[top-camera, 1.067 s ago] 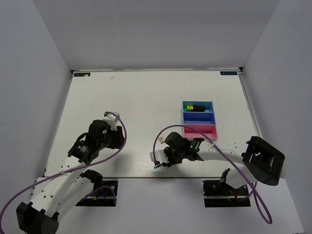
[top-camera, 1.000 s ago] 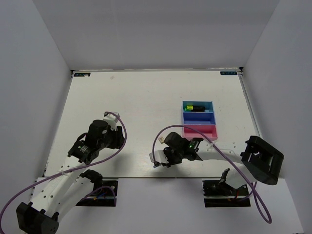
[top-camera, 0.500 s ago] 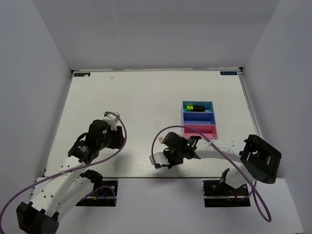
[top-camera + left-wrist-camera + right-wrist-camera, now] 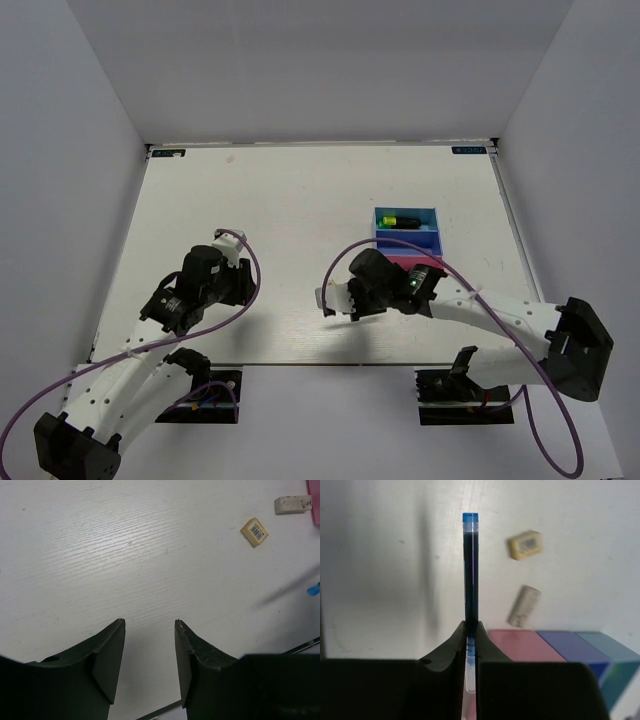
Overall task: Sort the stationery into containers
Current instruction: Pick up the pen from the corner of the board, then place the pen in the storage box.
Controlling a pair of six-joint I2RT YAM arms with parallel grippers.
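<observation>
Right end effector (image 4: 471, 626) clamped on thin blue pen (image 4: 470, 565) near its end, aloft by tabletop's near edge. Left end effector (image 4: 150, 630) apart, empty. Watch for pen pivoting in grip, then striking wall of three-bin plastic organiser (image 4: 560, 645).

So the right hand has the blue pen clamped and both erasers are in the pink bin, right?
No. The right hand clamps the blue pen, but the labelled eraser and the plain eraser lie on the table outside the pink bin, as the right wrist view shows.
</observation>
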